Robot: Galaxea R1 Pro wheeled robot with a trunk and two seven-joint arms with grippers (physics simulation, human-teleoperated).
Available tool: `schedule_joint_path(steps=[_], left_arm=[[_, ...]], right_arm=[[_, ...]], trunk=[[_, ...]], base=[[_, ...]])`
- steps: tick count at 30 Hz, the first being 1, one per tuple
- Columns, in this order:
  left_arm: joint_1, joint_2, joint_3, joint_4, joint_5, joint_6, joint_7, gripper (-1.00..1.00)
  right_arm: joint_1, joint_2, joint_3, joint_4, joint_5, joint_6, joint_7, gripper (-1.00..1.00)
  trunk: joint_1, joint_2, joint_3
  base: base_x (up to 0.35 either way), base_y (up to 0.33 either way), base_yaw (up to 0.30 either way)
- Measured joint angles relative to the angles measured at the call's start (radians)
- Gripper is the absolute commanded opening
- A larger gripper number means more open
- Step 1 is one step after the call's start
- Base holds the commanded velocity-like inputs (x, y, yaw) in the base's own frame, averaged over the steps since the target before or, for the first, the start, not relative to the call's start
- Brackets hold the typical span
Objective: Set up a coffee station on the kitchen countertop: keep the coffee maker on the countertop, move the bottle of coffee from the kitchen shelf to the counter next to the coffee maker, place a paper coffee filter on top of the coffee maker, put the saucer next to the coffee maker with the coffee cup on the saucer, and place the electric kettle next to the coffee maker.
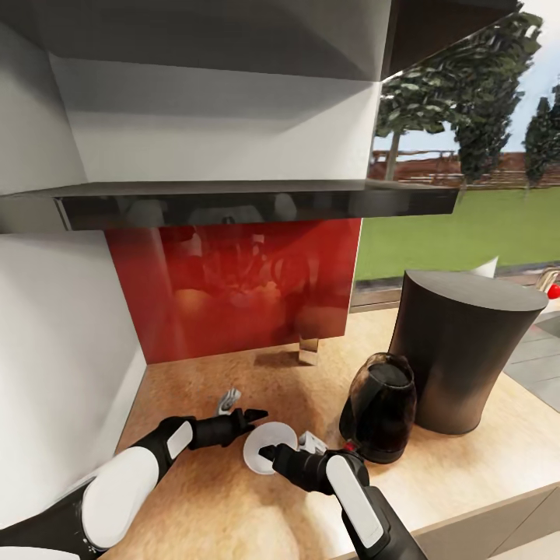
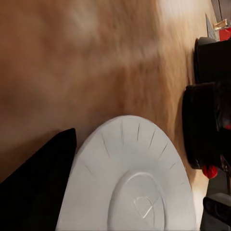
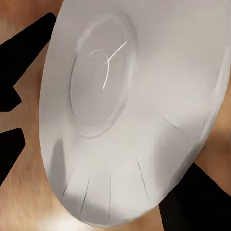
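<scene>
The saucer (image 1: pixel 263 449) is held tilted above the light-wood bench (image 1: pixel 194 498), at about seven o'clock from the electric kettle (image 1: pixel 381 418), which stands just beside the tall coffee maker (image 1: pixel 459 358) at its own eight o'clock. We see our left gripper (image 1: pixel 253 416) reaching to the saucer's rim at eleven o'clock, and our right gripper (image 1: pixel 268 453) on the disc at about four o'clock. In the right wrist view the saucer (image 3: pixel 134 110) sits with one dark finger (image 3: pixel 192 202) past one edge and dark shapes past the opposite edge, and the right fingers are pinching the rim; we judge them closed on it. The left fingers are spread, not pressed together. A small grey object (image 1: pixel 227 400) lies near the left arm. To do this step well, we judge one finger should slip under the thin rim before closing, then lift the saucer level and carry it low toward the coffee maker, clear of the kettle.
</scene>
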Motion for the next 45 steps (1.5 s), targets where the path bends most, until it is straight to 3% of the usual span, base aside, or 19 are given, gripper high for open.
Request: schedule_joint_path(steps=[10,11,33,35,39,45], left_arm=[[0.000,-0.001,-0.004,0.001,-0.002,0.001,0.000,1.00],[0.000,0.000,-0.004,0.000,-0.002,0.002,0.000,1.00],[0.000,0.010,-0.007,-0.004,-0.003,0.004,-0.001,1.00],[0.000,0.025,-0.006,-0.011,-0.003,0.005,0.000,1.00],[-0.005,0.093,-0.005,-0.017,-0.004,0.007,0.002,1.00],[-0.012,0.124,-0.006,-0.034,-0.005,0.008,0.003,1.00]], right_arm=[[0.000,0.000,0.000,-0.003,-0.005,0.001,0.000,1.00],[0.000,0.000,0.000,-0.004,-0.005,0.000,0.000,-1.00],[0.000,0.000,0.000,-0.012,-0.011,-0.001,0.001,-1.00],[0.000,0.000,-0.001,-0.027,-0.010,0.000,0.001,-1.00],[0.000,0.000,-0.002,-0.096,-0.001,0.002,0.000,-1.00],[-0.001,0.000,-0.003,-0.120,-0.001,0.002,0.000,-1.00]], trunk=[[0.000,0.000,0.000],[0.000,0.000,0.000],[0.000,0.000,0.000],[0.000,0.000,0.000],[0.000,0.000,0.000],[0.000,0.000,0.000]], base=[[0.000,0.000,0.000],[0.000,0.000,0.000],[0.000,0.000,0.000],[0.000,0.000,0.000],[0.000,0.000,0.000],[0.000,0.000,0.000]])
